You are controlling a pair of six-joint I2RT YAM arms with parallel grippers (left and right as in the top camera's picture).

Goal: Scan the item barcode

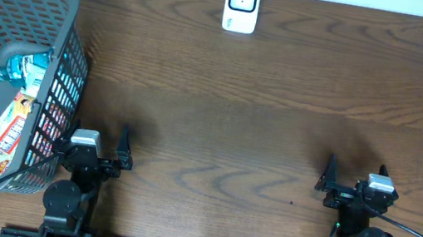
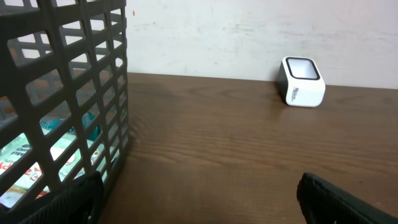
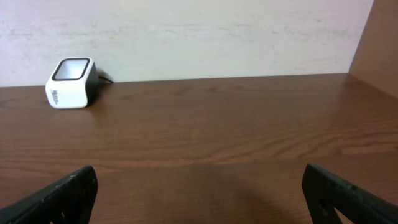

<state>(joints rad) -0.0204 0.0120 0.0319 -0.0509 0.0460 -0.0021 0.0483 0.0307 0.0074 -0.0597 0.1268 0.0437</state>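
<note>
My left gripper (image 1: 99, 140) and right gripper (image 1: 354, 178) gape, empty; packets (image 1: 6, 134) in the basket (image 1: 71, 47) lie just left of my left gripper, the nearer

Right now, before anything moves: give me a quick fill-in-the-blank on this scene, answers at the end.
1. The grey basket stands on the robot's ____ side.
2. The snack packets lie ____ the basket.
3. The left pincer and the right pincer both stand ____, holding nothing.
4. The scanner at the far edge is ____ in colour.

Answers: left; inside; open; white.
</note>
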